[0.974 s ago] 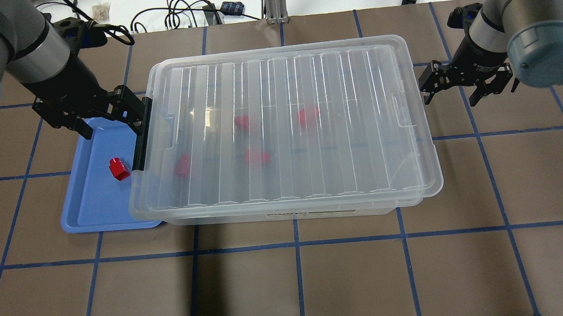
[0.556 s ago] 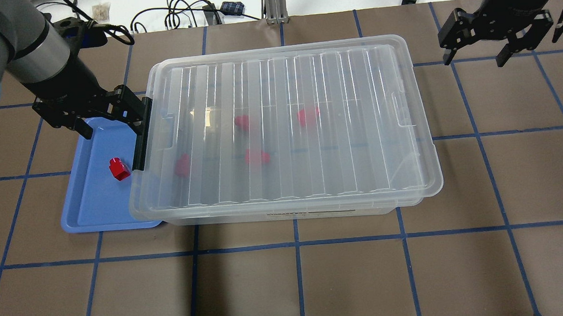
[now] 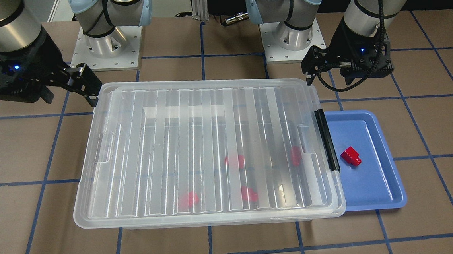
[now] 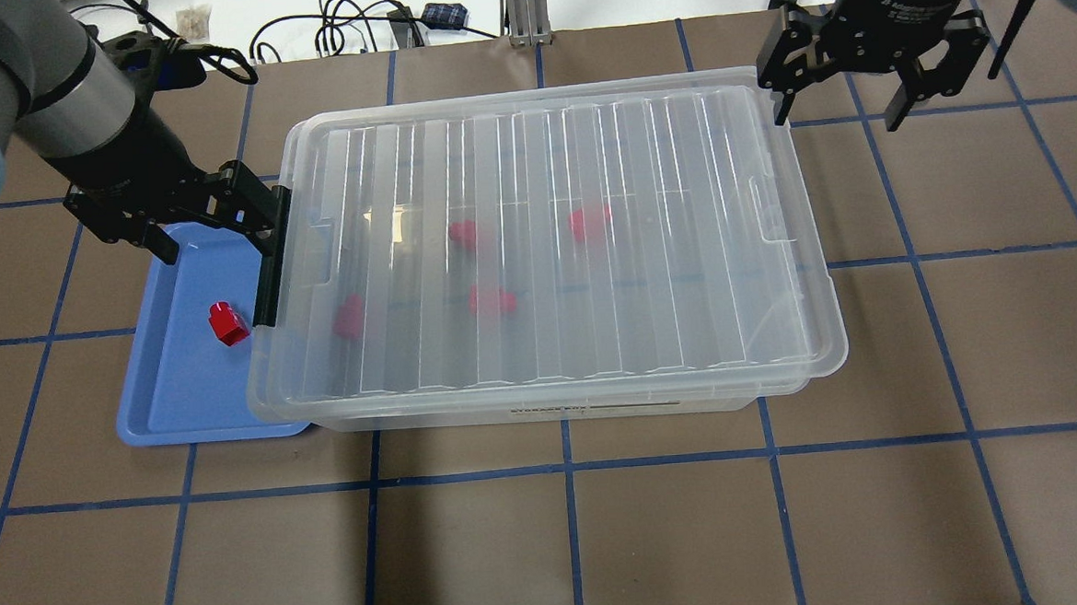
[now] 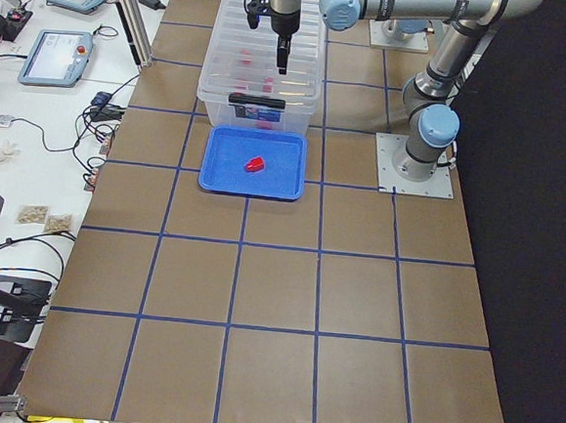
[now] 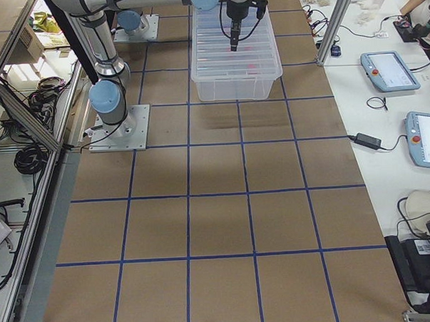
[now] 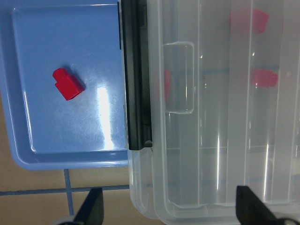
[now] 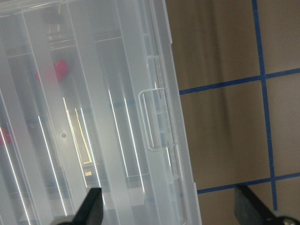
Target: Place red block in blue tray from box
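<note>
Four blocks (image 4: 590, 223) in the box (image 4: 553, 410) blurred red through its lid (image 4: 683, 240); red block (image 4: 227, 323) lay in the blue tray (image 4: 184, 404); left fingers (image 4: 159, 241) spread wide, empty, over tray's far end; right fingers (image 4: 901, 99) likewise above box's corner.

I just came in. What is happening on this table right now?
One red block lies in the blue tray, beside the box. The lid is on the box, and four more blocks show through it. Neither arm holds anything: the left gripper hangs open over the tray by the latch, and the right gripper hangs open near a corner at the box's other end.
</note>
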Robot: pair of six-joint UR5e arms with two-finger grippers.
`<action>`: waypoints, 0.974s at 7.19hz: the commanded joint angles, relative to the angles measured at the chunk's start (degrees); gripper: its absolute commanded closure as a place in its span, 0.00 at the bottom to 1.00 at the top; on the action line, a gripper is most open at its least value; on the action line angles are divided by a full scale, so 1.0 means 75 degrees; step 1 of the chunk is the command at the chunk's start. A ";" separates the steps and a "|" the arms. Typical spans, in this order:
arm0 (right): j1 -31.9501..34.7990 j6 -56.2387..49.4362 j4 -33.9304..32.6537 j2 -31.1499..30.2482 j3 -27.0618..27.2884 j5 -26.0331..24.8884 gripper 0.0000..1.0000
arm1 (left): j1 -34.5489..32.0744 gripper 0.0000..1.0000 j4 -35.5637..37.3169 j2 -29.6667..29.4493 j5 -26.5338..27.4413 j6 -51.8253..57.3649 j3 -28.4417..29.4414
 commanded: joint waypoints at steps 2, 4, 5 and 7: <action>0.0303 0.0251 -0.0046 0.0009 0.0056 -0.0005 0.00 | 0.0012 0.00 0.0008 -0.0054 -0.0002 -0.0830 -0.0010; 0.0303 0.0251 -0.0034 0.0033 0.0056 -0.0028 0.00 | 0.0012 0.00 -0.0003 -0.0065 -0.0002 -0.0830 -0.0010; 0.0303 0.0251 -0.0022 0.0068 0.0010 -0.0016 0.00 | 0.0012 0.00 0.0008 -0.0077 -0.0014 -0.0842 -0.0010; 0.0303 0.0251 -0.0034 0.0080 0.0010 -0.0028 0.00 | 0.0012 0.00 0.0032 -0.0077 -0.0014 -0.0842 -0.0010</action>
